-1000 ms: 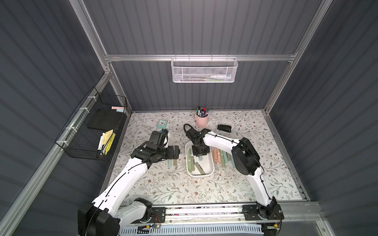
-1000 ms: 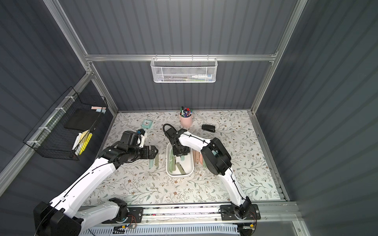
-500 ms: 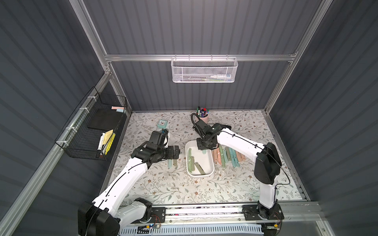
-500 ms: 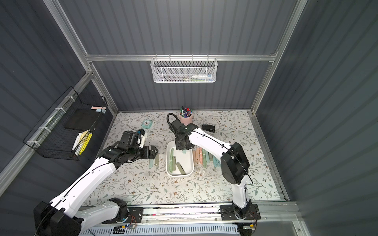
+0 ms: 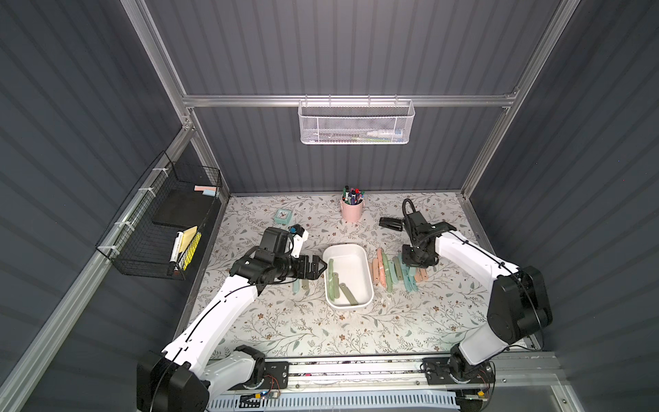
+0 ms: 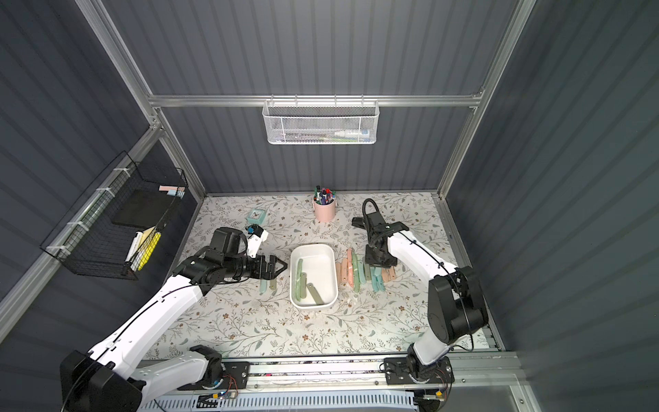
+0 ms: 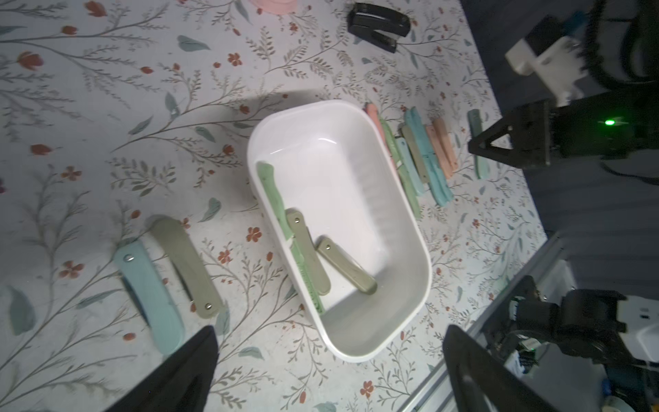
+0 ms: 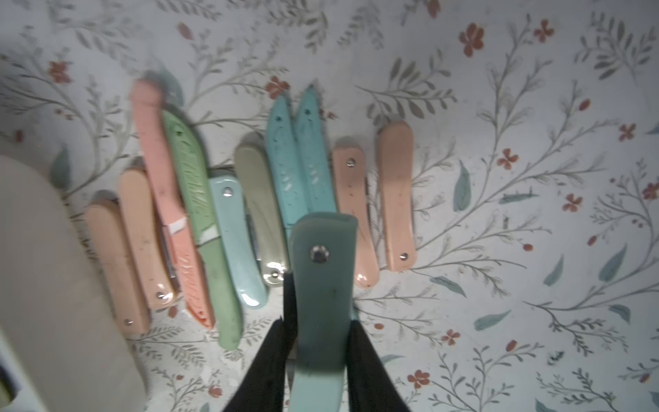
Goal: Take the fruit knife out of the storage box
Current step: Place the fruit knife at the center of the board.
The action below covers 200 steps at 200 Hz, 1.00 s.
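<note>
The white storage box (image 5: 351, 260) (image 6: 319, 264) sits mid-table. Inside it lie a long green fruit knife (image 7: 281, 221) and two olive folding knives (image 7: 308, 249) (image 7: 346, 265). My right gripper (image 5: 413, 262) (image 8: 321, 328) is to the right of the box, above a row of several pastel knives (image 8: 228, 221). It is shut on a teal folding fruit knife (image 8: 324, 271) that hangs clear of the table. My left gripper (image 5: 317, 267) (image 7: 330, 342) hovers at the box's left edge, open and holding nothing.
Two folded knives, teal (image 7: 149, 285) and olive (image 7: 185, 264), lie left of the box. A pink pen cup (image 5: 352, 210), a black stapler (image 5: 390, 223) and a teal clock (image 5: 283, 215) stand at the back. A black wire basket (image 5: 160, 228) hangs on the left wall.
My right arm has swung from over the storage box to the right, carrying the teal knife over the row of knives. The left gripper has turned and edged right, toward the box.
</note>
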Each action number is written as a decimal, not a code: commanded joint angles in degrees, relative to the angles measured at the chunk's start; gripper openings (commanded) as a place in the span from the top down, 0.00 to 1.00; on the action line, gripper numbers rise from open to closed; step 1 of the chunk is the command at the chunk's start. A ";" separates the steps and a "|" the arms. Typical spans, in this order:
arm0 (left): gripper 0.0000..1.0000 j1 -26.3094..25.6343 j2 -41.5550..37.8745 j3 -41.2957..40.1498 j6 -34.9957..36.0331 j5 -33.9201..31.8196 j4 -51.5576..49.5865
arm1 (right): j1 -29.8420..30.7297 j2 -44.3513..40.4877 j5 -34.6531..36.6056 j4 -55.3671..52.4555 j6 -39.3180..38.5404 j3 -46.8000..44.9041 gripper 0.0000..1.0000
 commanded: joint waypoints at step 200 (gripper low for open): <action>0.01 0.16 -1.88 -2.49 0.93 11.50 5.82 | -12.19 13.16 2.13 2.63 -11.02 2.34 0.66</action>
